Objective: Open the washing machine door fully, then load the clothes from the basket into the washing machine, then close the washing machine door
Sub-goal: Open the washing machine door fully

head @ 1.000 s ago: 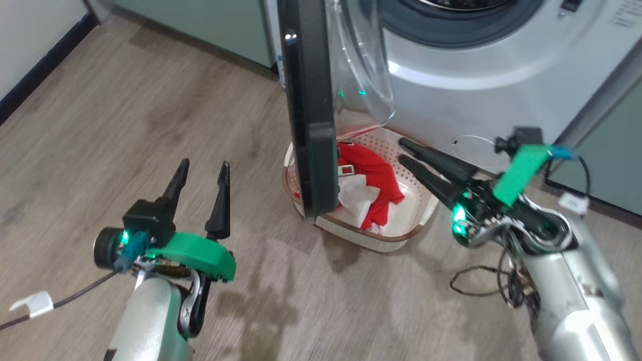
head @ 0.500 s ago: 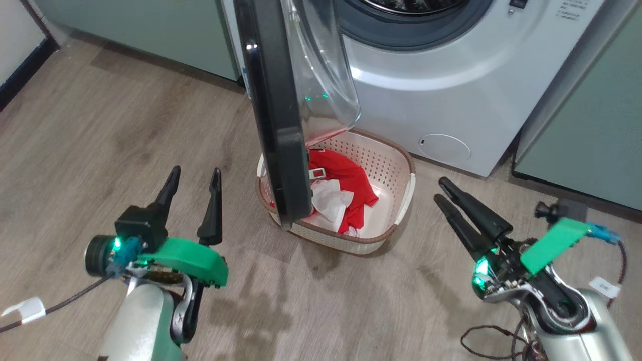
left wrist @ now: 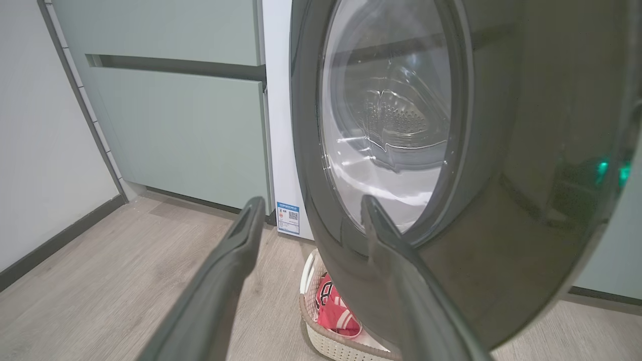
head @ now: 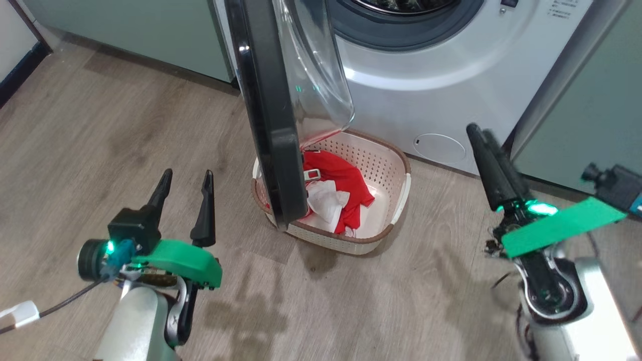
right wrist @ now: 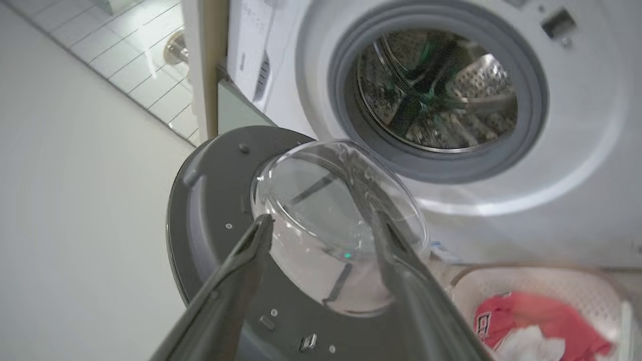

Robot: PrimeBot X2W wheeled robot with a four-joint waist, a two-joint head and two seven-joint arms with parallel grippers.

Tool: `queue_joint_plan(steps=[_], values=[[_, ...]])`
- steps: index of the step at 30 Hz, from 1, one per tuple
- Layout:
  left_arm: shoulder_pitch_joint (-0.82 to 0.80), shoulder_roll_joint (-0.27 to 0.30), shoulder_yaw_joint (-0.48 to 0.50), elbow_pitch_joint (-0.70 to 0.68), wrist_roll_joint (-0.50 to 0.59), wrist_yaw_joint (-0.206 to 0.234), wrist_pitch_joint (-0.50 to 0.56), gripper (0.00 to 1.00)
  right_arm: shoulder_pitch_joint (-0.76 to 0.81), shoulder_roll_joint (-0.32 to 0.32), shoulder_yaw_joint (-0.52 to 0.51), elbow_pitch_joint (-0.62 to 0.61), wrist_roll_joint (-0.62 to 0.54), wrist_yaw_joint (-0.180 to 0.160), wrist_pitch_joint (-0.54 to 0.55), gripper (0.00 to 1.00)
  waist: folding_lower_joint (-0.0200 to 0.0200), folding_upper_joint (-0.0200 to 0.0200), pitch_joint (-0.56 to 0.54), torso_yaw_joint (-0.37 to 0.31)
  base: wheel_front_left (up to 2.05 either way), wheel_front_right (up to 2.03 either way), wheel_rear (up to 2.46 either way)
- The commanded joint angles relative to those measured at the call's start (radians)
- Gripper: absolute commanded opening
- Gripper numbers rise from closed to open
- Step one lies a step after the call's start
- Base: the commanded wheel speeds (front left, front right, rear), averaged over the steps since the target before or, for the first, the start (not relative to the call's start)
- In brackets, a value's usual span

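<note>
— Clothes (head: 346,185): where do they lie?
— Bundled red and white in the basket (head: 371,155) on the floor (head: 100,125), just in front of the washing machine (head: 451,65). Neither pair of jaws touches them.
— And the washing machine door (head: 271,125)?
— Swung out. In the head view it stands edge-on above the basket's left part, hiding some of the bundle.
— What do the wrist views add?
— The left wrist view gives the door's glossy black outer face, with a bit of red peeking from the basket below its lower edge. The right wrist view gives the grey inner rim and the glass bowl, the drum (right wrist: 436,95) behind them, and the bundle low at the right.
— The jaws?
— On the left gripper (head: 187,174) the jaws are spread wide and hold nothing; it hangs left of door and basket, apart from both. On the right gripper (right wrist: 321,216) the jaws are likewise parted and empty. In the head view it hangs right of the basket, well apart from it, pointing toward the machine's front.
</note>
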Motion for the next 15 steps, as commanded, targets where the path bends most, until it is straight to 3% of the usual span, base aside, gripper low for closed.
queue_joint_plan(steps=[1,2,9,13,15], values=[[-0.029,0.027,0.036,-0.04,-0.008,0.008,0.002,1.0,-0.058,-0.035,0.032,-0.051,-0.137,0.001,-0.061,1.0,0.0,-0.0001,-0.003,0.001,0.0,0.0,0.0],[-0.029,0.027,0.036,-0.04,-0.008,0.008,0.002,1.0,-0.058,-0.035,0.032,-0.051,-0.137,0.001,-0.061,1.0,0.0,-0.0001,-0.003,0.001,0.0,0.0,0.0],[-0.024,0.033,0.035,-0.046,-0.01,0.018,0.001,1.0,-0.062,-0.015,-0.005,-0.039,-0.593,0.001,-0.245,1.0,0.0,-0.0001,-0.012,0.001,0.0,0.0,0.0],[-0.021,0.036,0.031,-0.049,-0.01,0.023,0.0,1.0,-0.032,0.011,-0.023,0.026,-0.826,0.001,-0.307,1.0,0.0,-0.0001,-0.018,0.002,0.0,0.0,0.0],[-0.021,0.037,0.03,-0.048,-0.01,0.025,0.0,1.0,-0.018,0.019,-0.021,0.059,-0.871,0.001,-0.323,1.0,0.0,-0.0001,-0.022,0.002,0.0,0.0,0.0]])
